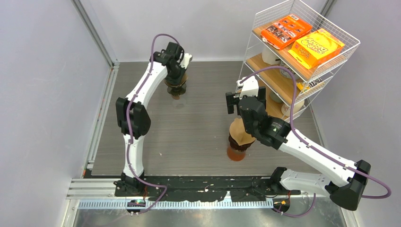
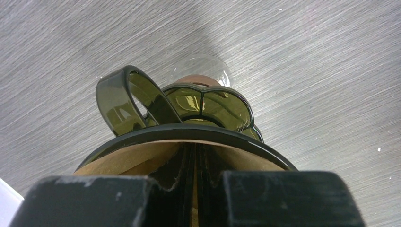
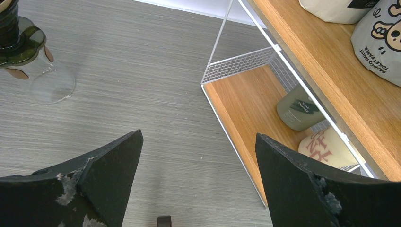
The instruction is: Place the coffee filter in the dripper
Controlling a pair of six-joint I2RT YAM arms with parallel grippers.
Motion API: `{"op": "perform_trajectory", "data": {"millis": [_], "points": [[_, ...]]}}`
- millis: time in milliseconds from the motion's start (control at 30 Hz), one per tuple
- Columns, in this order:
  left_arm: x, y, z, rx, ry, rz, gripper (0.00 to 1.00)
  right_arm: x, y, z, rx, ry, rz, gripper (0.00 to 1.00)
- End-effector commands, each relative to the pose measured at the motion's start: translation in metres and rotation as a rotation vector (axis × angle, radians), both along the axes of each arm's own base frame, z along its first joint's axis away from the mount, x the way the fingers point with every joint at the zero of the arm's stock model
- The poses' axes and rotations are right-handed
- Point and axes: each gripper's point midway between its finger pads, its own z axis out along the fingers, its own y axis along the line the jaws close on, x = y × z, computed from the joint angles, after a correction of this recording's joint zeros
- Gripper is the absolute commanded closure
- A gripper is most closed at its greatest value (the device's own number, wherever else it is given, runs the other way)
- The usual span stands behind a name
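Note:
The olive-green dripper (image 1: 176, 88) sits on a glass carafe toward the back of the table, left of centre. My left gripper (image 1: 176, 75) is right above it. In the left wrist view the dripper (image 2: 208, 106) shows its handle and dark rim, and the brown coffee filter (image 2: 127, 160) lies inside the rim. My left gripper (image 2: 195, 176) is shut on a fold of that filter. My right gripper (image 1: 242, 101) hovers mid-table, open and empty (image 3: 198, 142). The dripper also shows in the right wrist view (image 3: 16, 40), far to the upper left.
A stack of brown filters (image 1: 239, 135) stands in a holder under my right arm. A white wire rack (image 1: 302, 52) with orange boxes stands at the back right. Its lower wooden shelf (image 3: 246, 101) holds a can and is close to my right fingers.

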Motion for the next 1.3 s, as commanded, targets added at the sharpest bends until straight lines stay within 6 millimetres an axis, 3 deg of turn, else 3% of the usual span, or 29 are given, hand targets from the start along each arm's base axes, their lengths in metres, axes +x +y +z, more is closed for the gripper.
{"op": "perform_trajectory", "data": {"millis": [0,667,867,1267], "points": [[0.001,0.004,-0.001,0.056,0.003,-0.021,0.89,0.002,-0.003,0.009,0.024,-0.027,-0.019,0.05],[0.0,0.007,0.018,0.061,-0.038,-0.024,0.85,0.001,-0.005,0.012,0.024,-0.035,-0.025,0.05],[0.0,0.002,0.027,0.044,-0.056,-0.034,0.67,0.001,-0.004,0.012,0.025,-0.034,-0.022,0.05],[-0.002,0.002,0.022,0.048,-0.037,-0.036,0.61,0.0,-0.005,0.012,0.029,-0.035,-0.022,0.05]]}}
